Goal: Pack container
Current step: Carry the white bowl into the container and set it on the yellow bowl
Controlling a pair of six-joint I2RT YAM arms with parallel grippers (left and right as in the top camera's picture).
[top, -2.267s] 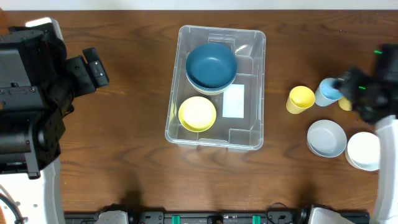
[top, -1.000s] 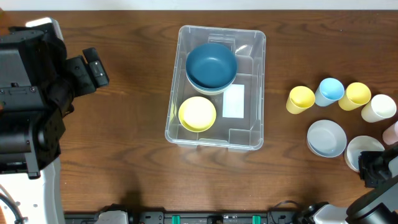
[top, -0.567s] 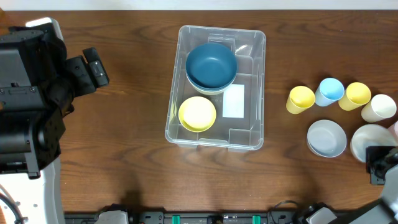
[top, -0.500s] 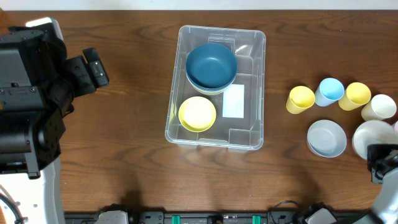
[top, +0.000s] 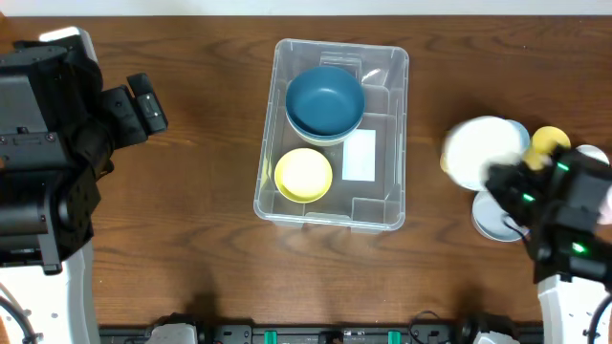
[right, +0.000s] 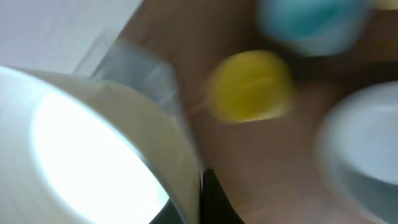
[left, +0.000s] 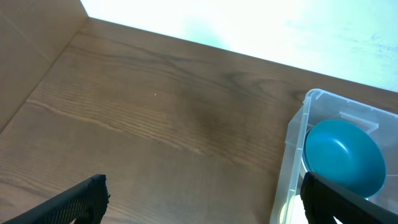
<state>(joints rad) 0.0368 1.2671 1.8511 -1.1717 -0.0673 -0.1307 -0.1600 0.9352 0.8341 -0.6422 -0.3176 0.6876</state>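
Note:
The container (top: pixel 392 191), a big clear bin, stands mid-table with a dark blue bowl (top: pixel 325 100) at its far end, a yellow bowl (top: pixel 303 174) at its near end and a white label (top: pixel 360 155) on its base. To its right, my right gripper (top: pixel 516 183) is shut on the rim of a white bowl (top: pixel 485 151), held tilted above the cups. In the blurred right wrist view this white bowl (right: pixel 81 143) fills the left, pinched at my right gripper (right: pixel 196 186). My left gripper (top: pixel 145 103) waits open, far left of the container (left: pixel 298 143), with nothing between its jaws.
Under and behind the raised bowl stand a yellow cup (top: pixel 550 141), a light blue cup (top: pixel 593 153) and a pale grey bowl (top: pixel 492 222). The right wrist view shows a yellow cup (right: pixel 252 86), a light blue cup (right: pixel 305 22) and the grey bowl (right: pixel 360 143).
My right gripper has lifted the white bowl from the table's right front and carried it up and to the left, over the cups. The left arm has not moved.

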